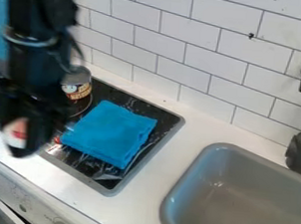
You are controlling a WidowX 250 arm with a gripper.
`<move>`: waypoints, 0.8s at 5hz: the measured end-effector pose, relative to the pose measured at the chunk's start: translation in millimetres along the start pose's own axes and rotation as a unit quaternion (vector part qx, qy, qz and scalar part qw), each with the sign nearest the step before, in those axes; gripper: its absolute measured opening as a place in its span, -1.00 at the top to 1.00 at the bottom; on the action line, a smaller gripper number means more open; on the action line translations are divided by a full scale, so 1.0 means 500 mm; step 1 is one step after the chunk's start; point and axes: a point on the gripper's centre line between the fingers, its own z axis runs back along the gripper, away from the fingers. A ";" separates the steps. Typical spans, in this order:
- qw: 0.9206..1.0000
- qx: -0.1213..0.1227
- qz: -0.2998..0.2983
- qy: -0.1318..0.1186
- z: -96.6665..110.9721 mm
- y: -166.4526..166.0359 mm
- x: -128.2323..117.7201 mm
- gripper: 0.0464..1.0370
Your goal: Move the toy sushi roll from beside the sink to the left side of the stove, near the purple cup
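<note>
One white-and-red thing [15, 136] is showing at the gripper [19, 143], near the counter [143, 206]'s front edge; whether the gripper is pinching it or only hanging before it, you cannot tell. If the grip is weak, you are risking a drop over that edge. The can [79, 91] is standing right beside the arm [32, 47], so a low sideways swing could be tipping it. The blue cloth [111, 132] is lying folded on the stove [161, 119]; a dragging tip could be snagging and rumpling it.
</note>
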 end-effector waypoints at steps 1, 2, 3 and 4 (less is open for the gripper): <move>0.999 0.015 0.049 -0.014 0.015 0.080 -0.032 0.00; 0.996 0.018 0.080 -0.028 0.005 0.150 -0.050 0.00; 0.993 0.019 0.106 -0.041 -0.015 0.215 -0.045 0.00; 0.990 0.019 0.125 -0.059 -0.049 0.259 -0.025 0.00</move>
